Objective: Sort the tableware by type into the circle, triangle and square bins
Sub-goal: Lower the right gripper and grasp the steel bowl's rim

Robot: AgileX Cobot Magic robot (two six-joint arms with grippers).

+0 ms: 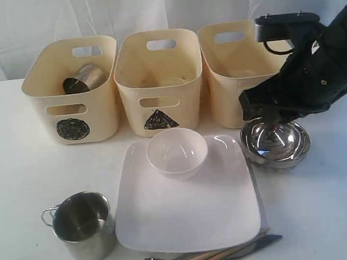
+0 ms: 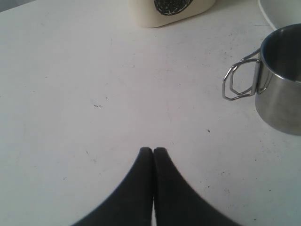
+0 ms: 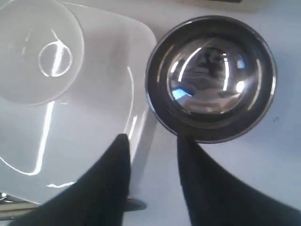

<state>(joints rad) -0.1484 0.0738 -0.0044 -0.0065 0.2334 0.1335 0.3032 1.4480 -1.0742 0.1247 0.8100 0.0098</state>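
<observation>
A steel bowl [image 1: 277,143] [image 3: 211,77] sits on the table to the right of the large white square plate [image 1: 187,211] [image 3: 94,127]. My right gripper [image 1: 269,116] [image 3: 154,140] hangs open just above it and holds nothing. One fingertip is at the bowl's rim, the other over the plate's edge. A small white bowl [image 1: 177,152] [image 3: 40,52] rests on the plate. One steel mug [image 1: 82,226] [image 2: 280,80] stands at the front left. Another mug [image 1: 85,79] lies in the circle bin [image 1: 73,109] [image 2: 171,9]. My left gripper [image 2: 153,150] is shut and empty over bare table.
The triangle bin [image 1: 160,85] stands in the middle. A third bin [image 1: 232,69] is behind my right arm, with its mark hidden. Chopsticks and steel cutlery [image 1: 216,258] lie along the front edge below the plate. A white curtain hangs behind the bins.
</observation>
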